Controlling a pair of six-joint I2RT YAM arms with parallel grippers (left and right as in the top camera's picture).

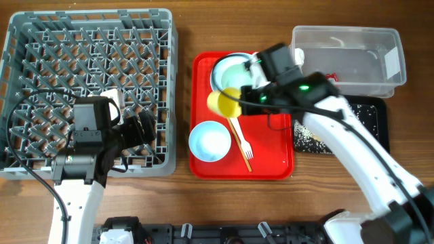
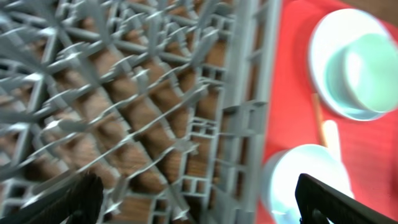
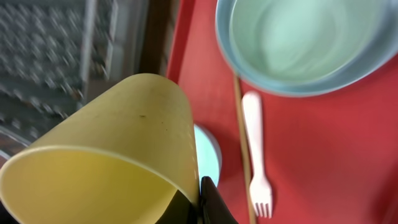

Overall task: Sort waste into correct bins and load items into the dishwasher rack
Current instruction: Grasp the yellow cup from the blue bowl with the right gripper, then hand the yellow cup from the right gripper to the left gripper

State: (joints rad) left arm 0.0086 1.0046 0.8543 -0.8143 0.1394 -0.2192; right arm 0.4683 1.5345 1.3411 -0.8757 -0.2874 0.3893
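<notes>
Looks light, slick: small yellow plastic cup [image 3: 112, 130], rim pinched by right gripper [image 3: 198, 202] over red rectangular tray [image 3: 323, 155]; left gripper [image 2: 199, 194] gaping.

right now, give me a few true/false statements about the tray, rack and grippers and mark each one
1. The right gripper is shut on the yellow cup. True.
2. The fork lies in the dishwasher rack. False: it lies on the red tray.
3. The left gripper is open over the dishwasher rack. True.
4. A bowl is in the dishwasher rack. False: the front bowl and the back bowl are both on the red tray.
</notes>
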